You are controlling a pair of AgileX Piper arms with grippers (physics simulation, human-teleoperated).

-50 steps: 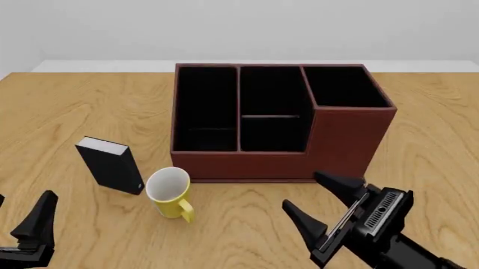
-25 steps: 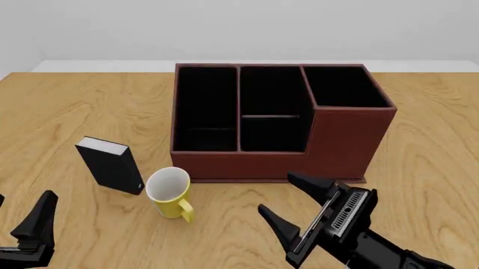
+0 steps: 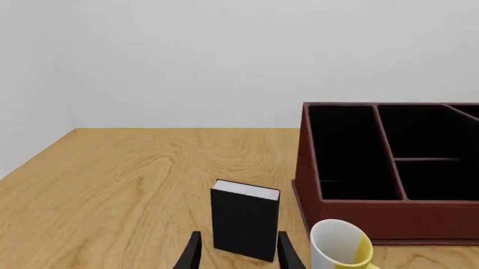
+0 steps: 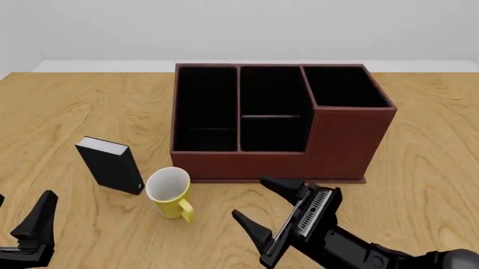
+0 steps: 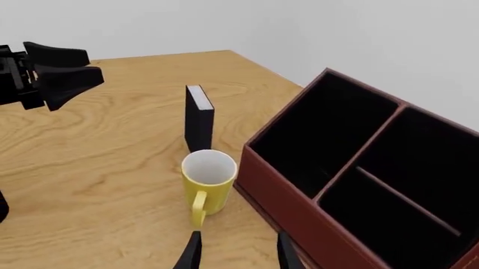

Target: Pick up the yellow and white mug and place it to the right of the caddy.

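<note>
Right claw (image 4: 271, 223) closer to yellow and white mug (image 4: 169, 192) lying on its side, spread, empty; handle twd camera.

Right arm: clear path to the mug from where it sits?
Probably yes. The right gripper is open, with only bare table between it and the mug. The caddy and black box stand off that line.

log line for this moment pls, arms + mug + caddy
phase: approach | right gripper: open, empty, right of mug | left gripper: open, idle | yellow and white mug: on its side on table, left-front of caddy
</note>
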